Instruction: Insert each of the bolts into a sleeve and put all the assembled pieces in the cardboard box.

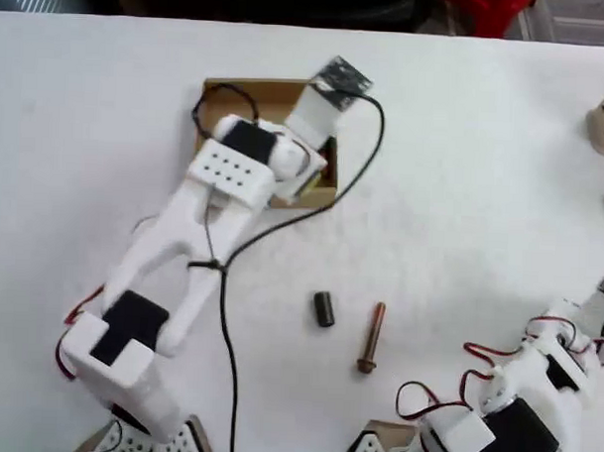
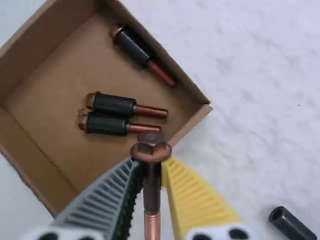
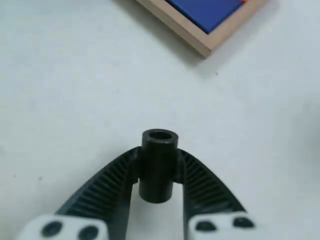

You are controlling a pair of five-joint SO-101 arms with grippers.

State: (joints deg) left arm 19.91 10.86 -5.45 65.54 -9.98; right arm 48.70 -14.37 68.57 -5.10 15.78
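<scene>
Left end effector grips bolt head-outward; right end effector grips sleeve, bore outward.

Two white plastic robot arms. The left arm has black motor blocks, a white panel dotted with holes, a black cable alongside and red wires near its base. Its ribbed jaws are one grey, one yellow. The right arm has black motors, red and black wires, and ribbed black jaws on white mounts.
</scene>
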